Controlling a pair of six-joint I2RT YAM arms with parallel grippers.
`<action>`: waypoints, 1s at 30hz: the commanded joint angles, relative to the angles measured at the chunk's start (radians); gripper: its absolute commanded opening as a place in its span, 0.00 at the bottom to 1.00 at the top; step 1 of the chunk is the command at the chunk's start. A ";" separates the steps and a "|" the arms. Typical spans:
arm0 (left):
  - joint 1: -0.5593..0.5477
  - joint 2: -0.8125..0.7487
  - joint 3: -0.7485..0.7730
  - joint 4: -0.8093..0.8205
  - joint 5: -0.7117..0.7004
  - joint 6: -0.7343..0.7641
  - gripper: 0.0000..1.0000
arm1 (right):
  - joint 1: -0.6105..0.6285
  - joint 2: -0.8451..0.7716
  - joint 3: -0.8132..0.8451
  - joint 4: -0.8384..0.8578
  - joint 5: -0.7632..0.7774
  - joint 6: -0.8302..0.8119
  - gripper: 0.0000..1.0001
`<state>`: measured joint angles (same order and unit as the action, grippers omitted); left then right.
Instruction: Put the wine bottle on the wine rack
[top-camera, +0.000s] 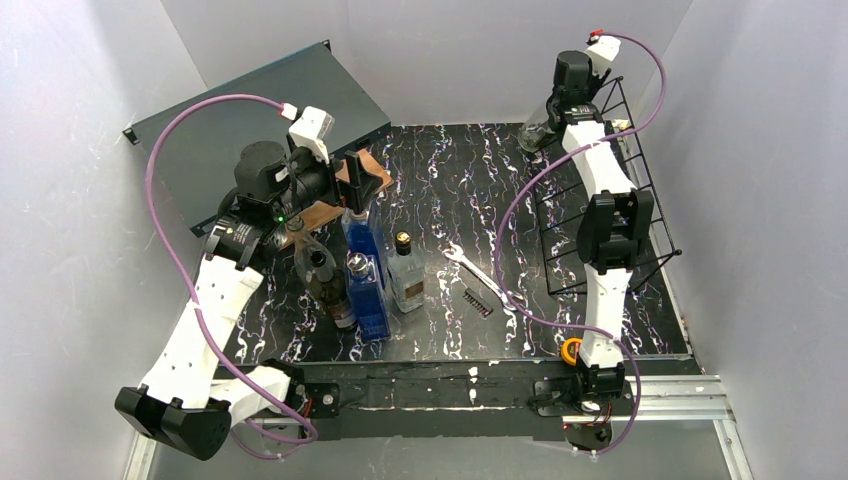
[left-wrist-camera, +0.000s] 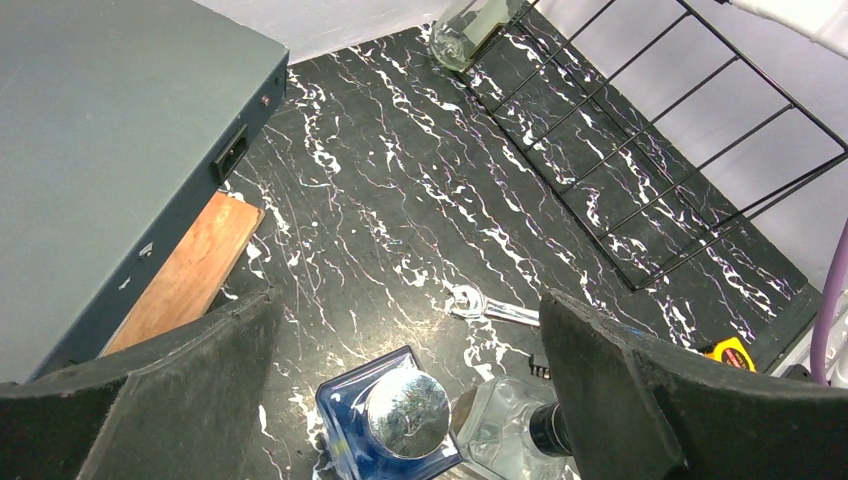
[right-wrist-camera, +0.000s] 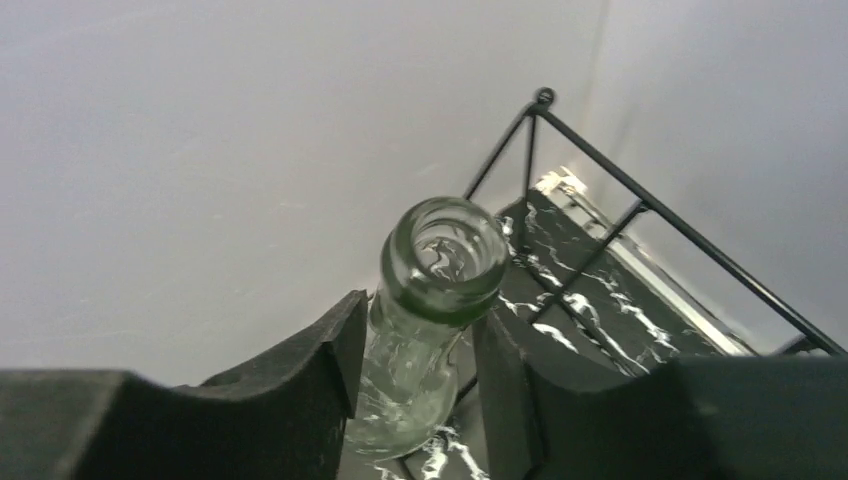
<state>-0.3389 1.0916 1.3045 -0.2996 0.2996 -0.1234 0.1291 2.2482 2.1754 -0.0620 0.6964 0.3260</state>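
Right wrist | wine bottle (right-wrist-camera: 440, 292) neck flanked by right hand (right-wrist-camera: 418, 318)

My claw (left-wrist-camera: 408, 320) gapes wide, fingers (left-wrist-camera: 640, 400) filling both bottom corners. Right below sits a blue bottle (left-wrist-camera: 390, 425) with a silver cap, a clear bottle (left-wrist-camera: 495, 425) just beside it. There's a wrench (left-wrist-camera: 490, 308) on the marbled worktop (left-wrist-camera: 400, 180), the wine rack (left-wrist-camera: 660, 170) upper right, a grey case (left-wrist-camera: 110, 150) upper left.

Left gripper (left-wrist-camera: 410, 315) wide open; right gripper (right-wrist-camera: 420, 320) fingers close-set.
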 joint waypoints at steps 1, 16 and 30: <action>-0.008 -0.012 0.024 -0.001 0.009 0.006 0.99 | -0.016 -0.039 -0.023 -0.016 0.115 -0.129 0.59; -0.010 -0.018 0.026 -0.001 0.007 0.007 0.99 | -0.010 -0.024 0.018 -0.052 0.102 -0.166 0.85; -0.010 -0.020 0.019 0.009 0.017 -0.002 0.99 | 0.110 -0.114 -0.030 -0.157 0.084 -0.246 0.98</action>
<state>-0.3443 1.0912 1.3045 -0.2993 0.2996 -0.1238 0.2070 2.2429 2.1525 -0.1852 0.7860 0.0998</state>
